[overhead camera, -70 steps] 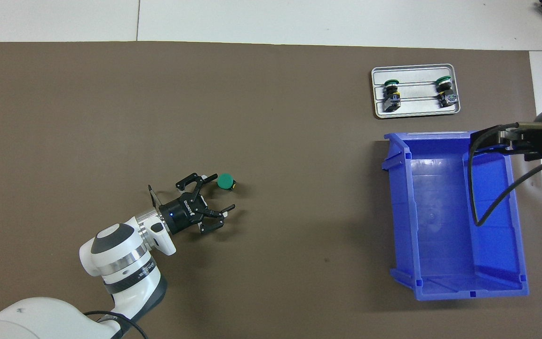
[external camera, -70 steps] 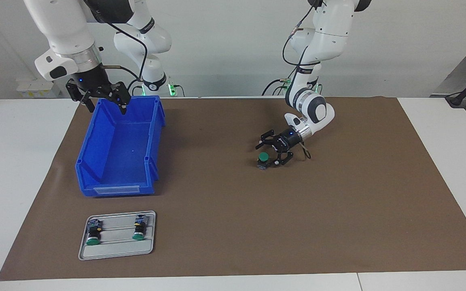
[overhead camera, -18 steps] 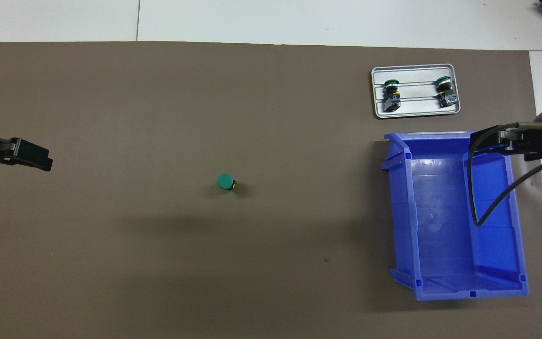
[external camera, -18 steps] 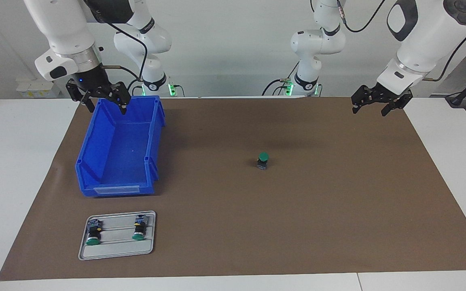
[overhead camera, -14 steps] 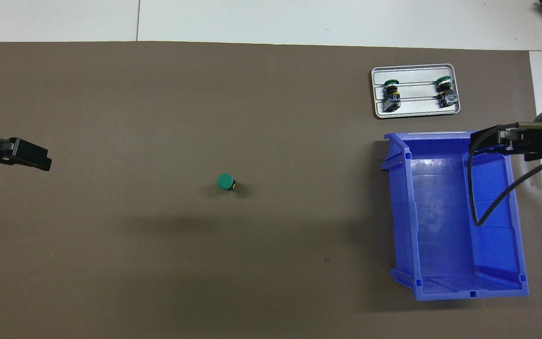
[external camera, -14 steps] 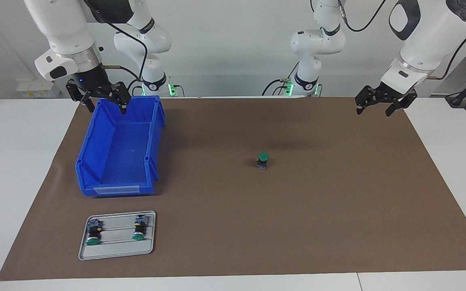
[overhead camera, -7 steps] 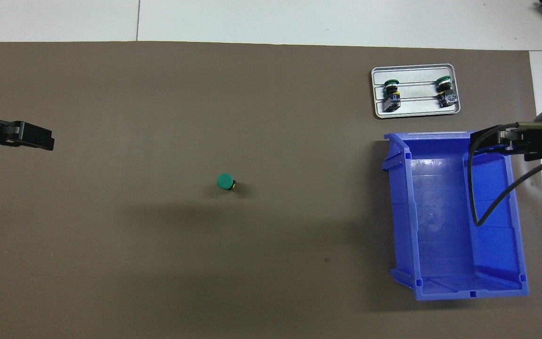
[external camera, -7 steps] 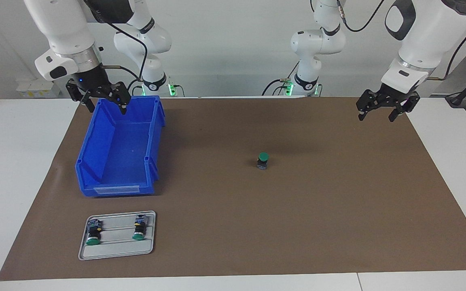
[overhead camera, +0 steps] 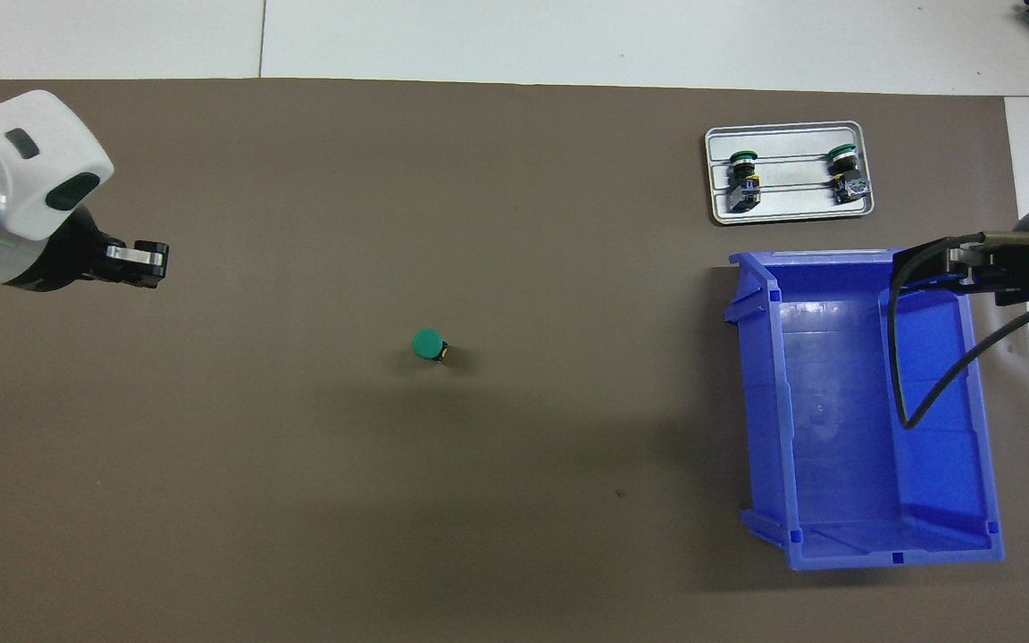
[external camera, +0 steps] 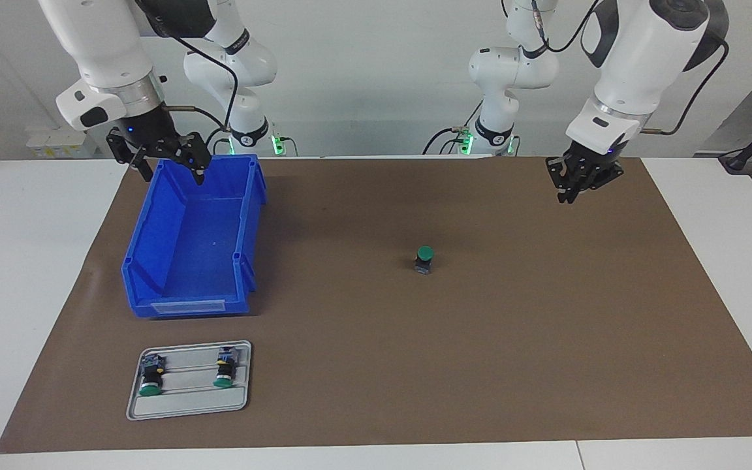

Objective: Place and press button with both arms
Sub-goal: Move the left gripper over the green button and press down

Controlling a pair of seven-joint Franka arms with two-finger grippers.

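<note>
My left gripper has its fingers pressed together, empty, up over the brown mat. My right gripper (waiting) hangs spread over the blue bin. The button stands upright mid-mat, well apart from both.

You are looking at two glossy white arms wearing dark grey joint caps, trailing black cables, ending in black grippers.
</note>
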